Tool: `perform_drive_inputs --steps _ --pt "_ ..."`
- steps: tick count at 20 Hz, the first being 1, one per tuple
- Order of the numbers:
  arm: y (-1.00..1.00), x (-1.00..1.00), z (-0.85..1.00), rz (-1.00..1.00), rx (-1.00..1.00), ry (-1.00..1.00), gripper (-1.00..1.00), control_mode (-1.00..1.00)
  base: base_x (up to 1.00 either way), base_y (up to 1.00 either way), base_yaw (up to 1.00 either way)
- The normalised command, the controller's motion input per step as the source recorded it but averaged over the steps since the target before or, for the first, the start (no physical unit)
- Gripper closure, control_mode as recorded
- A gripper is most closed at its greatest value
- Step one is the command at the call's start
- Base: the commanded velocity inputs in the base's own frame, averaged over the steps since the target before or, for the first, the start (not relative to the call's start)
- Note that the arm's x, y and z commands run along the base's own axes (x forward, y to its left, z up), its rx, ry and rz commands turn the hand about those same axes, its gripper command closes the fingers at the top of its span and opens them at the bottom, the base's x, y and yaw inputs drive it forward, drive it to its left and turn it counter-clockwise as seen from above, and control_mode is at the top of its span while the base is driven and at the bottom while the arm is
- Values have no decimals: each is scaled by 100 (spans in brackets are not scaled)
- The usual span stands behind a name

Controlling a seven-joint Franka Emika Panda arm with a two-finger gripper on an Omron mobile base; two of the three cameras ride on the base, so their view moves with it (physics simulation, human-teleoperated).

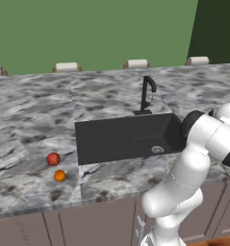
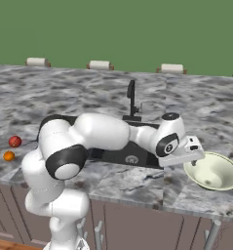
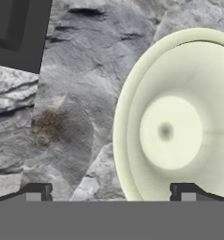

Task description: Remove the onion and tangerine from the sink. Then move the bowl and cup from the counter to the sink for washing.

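Onion (image 1: 53, 159) and tangerine (image 1: 59, 176) lie on the counter (image 1: 34, 110), left of the sink (image 1: 128, 137), close together but not touching; the tangerine sits nearer the front edge. Both are clear of the basin. From the right base view the same pair shows at far left, red ball (image 2: 14, 141) behind orange ball (image 2: 9, 156).

Sink is black, sunken, round drain (image 1: 157, 150) in its floor, thin curved faucet (image 1: 146, 94) standing at its far rim. No fruit visible in the part of the basin that shows.

Bowl (image 2: 213, 171) rests upright on the counter right of the sink, near the front edge (pale cream-green, shallow, flat round bottom).

Arm reaches across the front of the sink toward the right. Gripper (image 2: 193, 151) hangs above the bowl's left rim. In the hand view the fingers are spread wide: one tip (image 3: 36, 192) over bare marble, the other (image 3: 186, 192) over the bowl's inner wall (image 3: 179, 117), the rim falling between them. Nothing is held; whether either tip touches the bowl cannot be told.

Four small white items (image 1: 67, 67) line the far edge of the counter against the green wall (image 1: 92, 29).
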Motion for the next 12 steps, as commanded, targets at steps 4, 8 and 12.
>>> perform_drive_inputs --steps 4,8,12 --pt "-9 10 -15 0 0 0 -100 -100 0 0 0" --pt "-10 11 -17 0 0 0 -100 -100 0 0 0" --pt "-10 13 -17 0 0 0 -100 -100 0 0 0"
